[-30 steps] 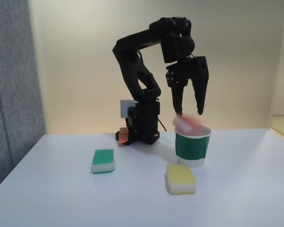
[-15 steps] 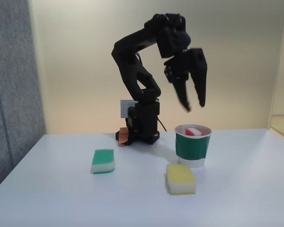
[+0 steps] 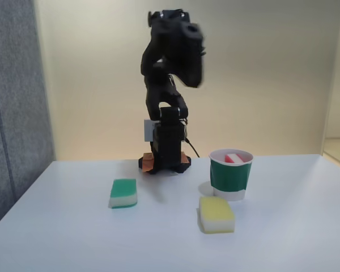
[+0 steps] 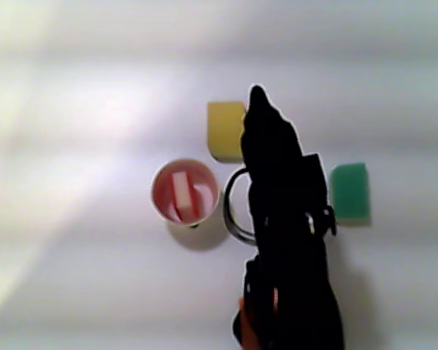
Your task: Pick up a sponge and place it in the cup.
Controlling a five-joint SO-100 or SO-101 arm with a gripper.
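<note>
In the fixed view the claw point(image 3: 188, 54) is motion-blurred; its jaw position cannot be determined. The cup point(image 3: 231, 175) wall hides most of the sponge point(image 3: 233, 158). In the other view the arm point(image 4: 288, 240) covers part of the yellow sponge point(image 4: 225, 130).

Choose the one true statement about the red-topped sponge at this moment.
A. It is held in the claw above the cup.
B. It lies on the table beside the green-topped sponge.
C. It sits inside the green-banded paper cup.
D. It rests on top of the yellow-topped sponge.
C: the red-topped sponge stands inside the green-banded paper cup, its red and white layers visible through the cup's opening in both views.
</note>
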